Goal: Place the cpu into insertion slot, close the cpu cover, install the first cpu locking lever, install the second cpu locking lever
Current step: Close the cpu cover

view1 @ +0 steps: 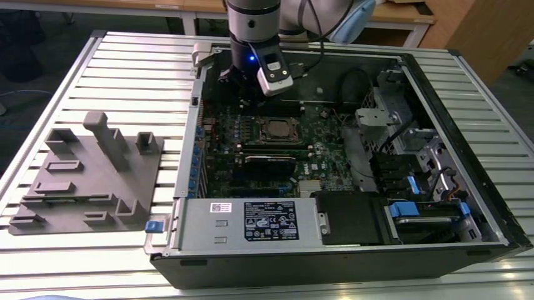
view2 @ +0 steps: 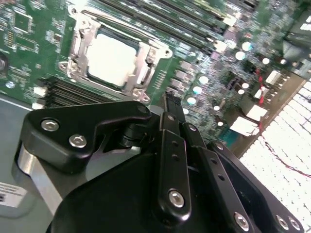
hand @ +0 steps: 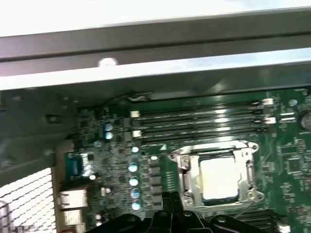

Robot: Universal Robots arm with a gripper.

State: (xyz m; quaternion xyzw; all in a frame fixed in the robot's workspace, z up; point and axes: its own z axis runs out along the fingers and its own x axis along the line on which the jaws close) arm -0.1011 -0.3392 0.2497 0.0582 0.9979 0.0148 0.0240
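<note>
Zero load: hovering with black gripper point(hand: 169, 198), jaws closed and empty, just beside thin silvery metal cpu cover point(hand: 183, 175), framing the seated pale silvery-grey square cpu point(hand: 218, 177); likely needing slow, square pressure beside that cover.

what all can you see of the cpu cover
The cpu cover is a thin, silvery metal frame, square, with a window in its middle. It lies flat and closed on the green board, and the cpu shows pale through the window. The gripper hangs beside it, apart, not touching it.
</note>
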